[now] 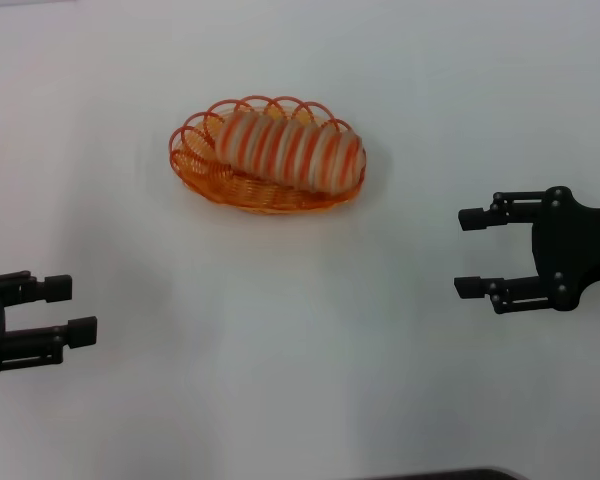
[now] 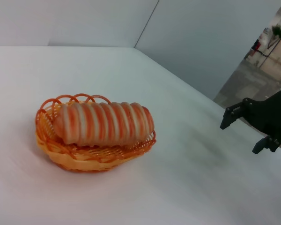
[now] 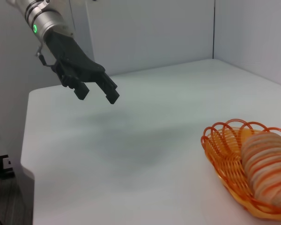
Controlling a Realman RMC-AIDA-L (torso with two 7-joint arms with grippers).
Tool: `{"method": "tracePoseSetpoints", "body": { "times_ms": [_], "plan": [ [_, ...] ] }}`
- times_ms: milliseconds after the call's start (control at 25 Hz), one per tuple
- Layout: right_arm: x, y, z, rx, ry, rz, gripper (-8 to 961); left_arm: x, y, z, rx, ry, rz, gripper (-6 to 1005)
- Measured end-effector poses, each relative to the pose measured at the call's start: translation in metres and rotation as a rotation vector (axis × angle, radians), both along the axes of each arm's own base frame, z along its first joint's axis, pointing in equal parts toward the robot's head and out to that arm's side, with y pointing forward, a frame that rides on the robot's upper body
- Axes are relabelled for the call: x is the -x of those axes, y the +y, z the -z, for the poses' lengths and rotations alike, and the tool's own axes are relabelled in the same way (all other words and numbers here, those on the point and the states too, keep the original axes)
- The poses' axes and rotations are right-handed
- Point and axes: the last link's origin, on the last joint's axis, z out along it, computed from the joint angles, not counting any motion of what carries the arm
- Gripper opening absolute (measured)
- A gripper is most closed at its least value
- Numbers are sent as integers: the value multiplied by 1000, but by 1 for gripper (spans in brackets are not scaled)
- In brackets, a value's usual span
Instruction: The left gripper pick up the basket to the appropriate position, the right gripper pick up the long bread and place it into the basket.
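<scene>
The orange wire basket (image 1: 202,170) stands on the white table at the far middle, and the long bread (image 1: 292,150), pale tan with orange-red stripes, lies inside it. Both also show in the left wrist view, the basket (image 2: 84,158) and the bread (image 2: 105,123), and in the right wrist view, the basket (image 3: 225,157) and the bread (image 3: 267,164). My left gripper (image 1: 72,308) is open and empty at the near left, well apart from the basket; it shows in the right wrist view (image 3: 97,94). My right gripper (image 1: 467,252) is open and empty at the right; it shows in the left wrist view (image 2: 243,133).
The white table (image 1: 300,380) spreads around the basket. Grey walls stand behind the table (image 2: 206,42). The table's edge and a floor beyond show in the left wrist view (image 2: 257,75).
</scene>
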Motion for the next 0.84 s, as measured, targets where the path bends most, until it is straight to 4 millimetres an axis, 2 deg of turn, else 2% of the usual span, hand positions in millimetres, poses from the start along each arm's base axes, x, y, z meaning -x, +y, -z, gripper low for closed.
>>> {"method": "tracePoseSetpoints", "body": {
  "times_ms": [840],
  "plan": [
    [4, 5, 3, 4, 8, 4, 781, -6, 10, 7, 12, -16, 23, 765]
  ]
}}
